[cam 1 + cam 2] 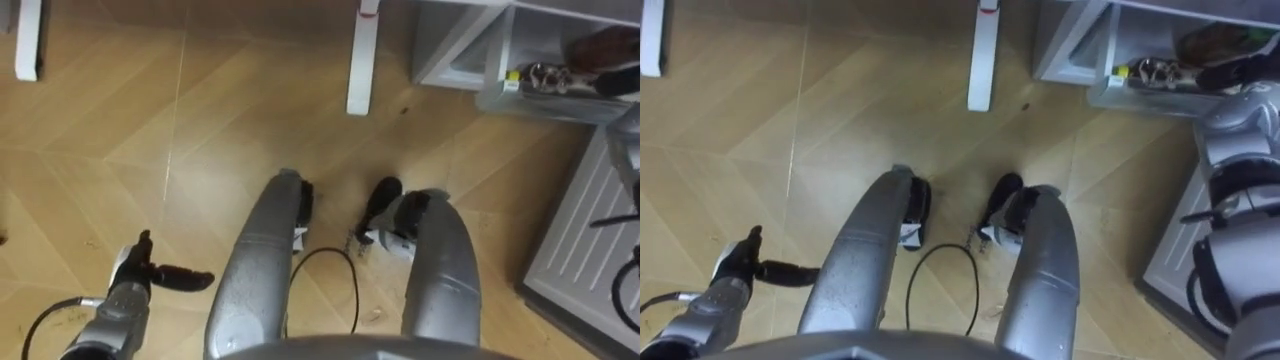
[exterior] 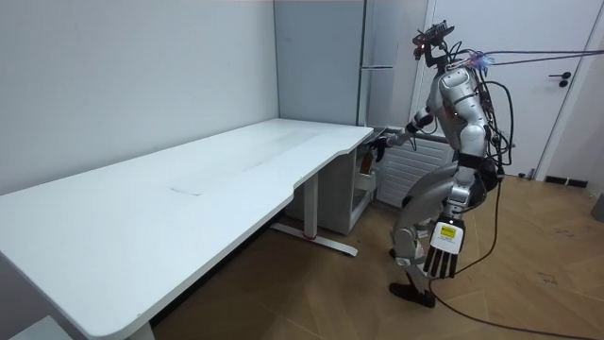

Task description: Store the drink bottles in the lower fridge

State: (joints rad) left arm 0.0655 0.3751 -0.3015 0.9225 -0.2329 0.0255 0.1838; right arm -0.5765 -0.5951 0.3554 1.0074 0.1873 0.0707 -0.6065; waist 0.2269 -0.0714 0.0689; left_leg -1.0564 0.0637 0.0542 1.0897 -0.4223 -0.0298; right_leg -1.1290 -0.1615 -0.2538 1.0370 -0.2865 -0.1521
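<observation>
While the robot stands at the end of the desk (image 2: 189, 179), its right hand (image 2: 379, 147) reaches to the open cabinet (image 1: 455, 50), fingers unreadable; its left hand (image 1: 140, 270) hangs empty, fingers straight. Small things inside, probably the drinks (image 1: 540, 77), should be rigid, slick, weighty: grasp round the middle

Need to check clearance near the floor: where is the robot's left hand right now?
The left hand hangs open beside the robot's left knee, above the wooden floor; it sits in the left eye view's lower left.

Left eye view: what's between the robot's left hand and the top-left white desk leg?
Only bare light wooden floor between left hand and white desk leg, in the left eye view.
</observation>
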